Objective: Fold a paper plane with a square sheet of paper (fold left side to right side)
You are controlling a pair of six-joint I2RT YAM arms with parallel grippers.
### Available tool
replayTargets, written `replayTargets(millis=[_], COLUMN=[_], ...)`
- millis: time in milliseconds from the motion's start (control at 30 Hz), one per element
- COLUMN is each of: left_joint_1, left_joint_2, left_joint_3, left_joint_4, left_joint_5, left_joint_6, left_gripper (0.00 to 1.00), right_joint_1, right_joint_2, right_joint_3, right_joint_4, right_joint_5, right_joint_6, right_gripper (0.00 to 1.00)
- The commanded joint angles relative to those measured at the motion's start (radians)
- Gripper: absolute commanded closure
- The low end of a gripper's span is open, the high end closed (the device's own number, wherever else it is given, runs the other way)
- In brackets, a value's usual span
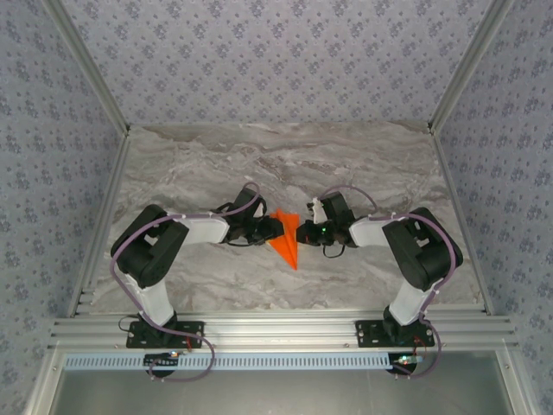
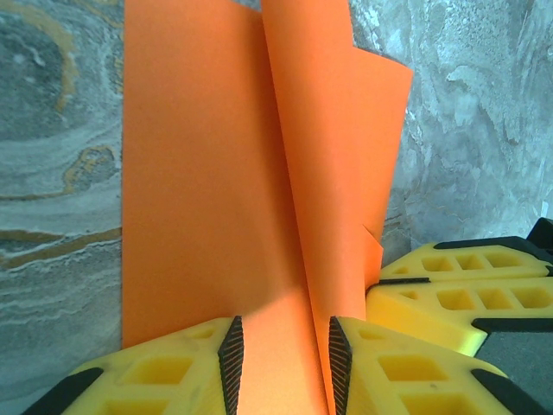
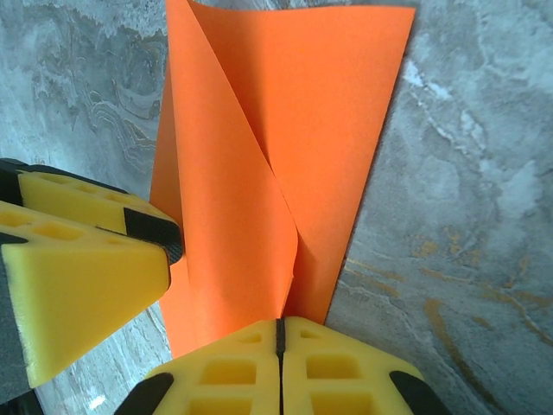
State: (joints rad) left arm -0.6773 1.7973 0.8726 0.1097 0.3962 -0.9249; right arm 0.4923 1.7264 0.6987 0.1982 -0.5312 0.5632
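Note:
The square sheet of paper (image 1: 287, 240), bright orange, lies mid-table creased into a pointed wedge with its tip toward the near edge. My left gripper (image 1: 275, 227) comes in from the left. In the left wrist view this gripper (image 2: 285, 363) is open, its black pads standing apart over the paper (image 2: 199, 173), and a raised flap leans against the right pad. My right gripper (image 1: 308, 230) meets the wedge from the right. In the right wrist view it (image 3: 280, 333) is shut, and the raised flap's edge on the paper (image 3: 320, 112) runs into the closed seam.
The marble tabletop (image 1: 346, 164) is bare around the paper. Aluminium rails (image 1: 259, 327) edge the near side, and patterned walls close the other sides. The two grippers stand close together, with the right fingers (image 2: 458, 294) beside the left jaws.

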Motion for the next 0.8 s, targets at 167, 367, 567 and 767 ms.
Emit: replayTargets(millis=[167,367,567,767], left_joint_1=[-0.007,-0.011,-0.021,-0.022], left_joint_2=[-0.08,-0.106,-0.021,0.052], left_joint_3=[0.016,0.039,0.106,0.168], left_joint_4=[-0.044,-0.046,-0.033,-0.028], left_joint_5=[-0.012,0.018,0.05,0.074], left_joint_6=[0.051,0.065,0.072,0.076], left_gripper=[0.66,0.74,0.79,0.79], right_joint_1=[0.007,0.009,0.011,0.017], right_joint_2=[0.056,0.055,0.054,0.052], right_joint_3=[0.025,0.022,0.022,0.019], right_joint_4=[-0.151,-0.171,-0.175,-0.184], right_joint_5=[0.1,0.114,0.117,0.126], right_joint_6=[-0.042,-0.046,-0.048,-0.049], right_gripper=[0.93,0.93,0.94,0.94])
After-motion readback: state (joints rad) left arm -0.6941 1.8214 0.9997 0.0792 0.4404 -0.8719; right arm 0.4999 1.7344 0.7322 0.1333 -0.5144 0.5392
